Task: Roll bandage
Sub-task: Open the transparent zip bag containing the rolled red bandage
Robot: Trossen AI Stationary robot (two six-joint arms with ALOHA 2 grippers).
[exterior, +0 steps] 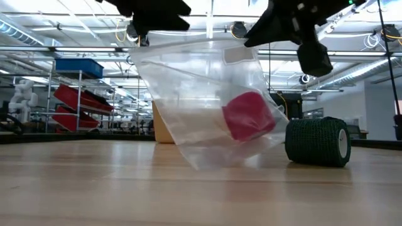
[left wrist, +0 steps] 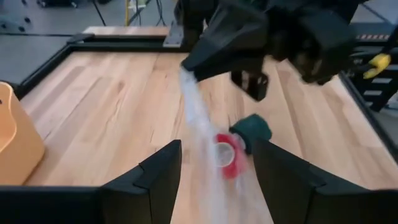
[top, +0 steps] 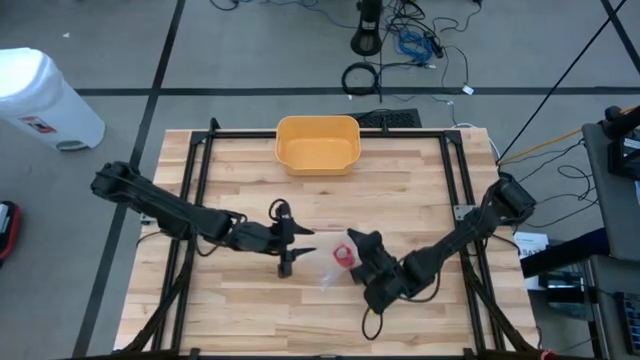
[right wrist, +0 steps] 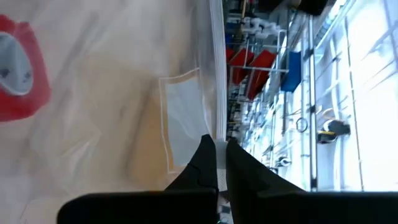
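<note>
A clear plastic zip bag [exterior: 201, 107] holds a red bandage roll [exterior: 248, 116] and hangs tilted, its bottom [exterior: 204, 162] just above the wooden table. My right gripper [right wrist: 216, 152] is shut on the bag's top edge; it also shows in the high view [top: 358, 243]. A dark green bandage roll [exterior: 317, 142] lies on its side on the table next to the bag, toward the right edge. My left gripper [top: 298, 245] hovers open just left of the bag. In the left wrist view the bag [left wrist: 202, 124] hangs ahead of its fingers, untouched. My right gripper pinches the bag's zip edge [right wrist: 215, 121] between its two fingers, beside the white label patch [right wrist: 183, 118]. The fingers come nearly level from the table's right side. The bag hangs slanting below them, its bottom just above the table, with the red roll low inside.
A yellow bin [top: 318, 143] stands at the middle of the table's far edge. Black frame rails [top: 200, 170] run along the table's left, right and far sides. Bare wood lies near the front edge [top: 250, 320].
</note>
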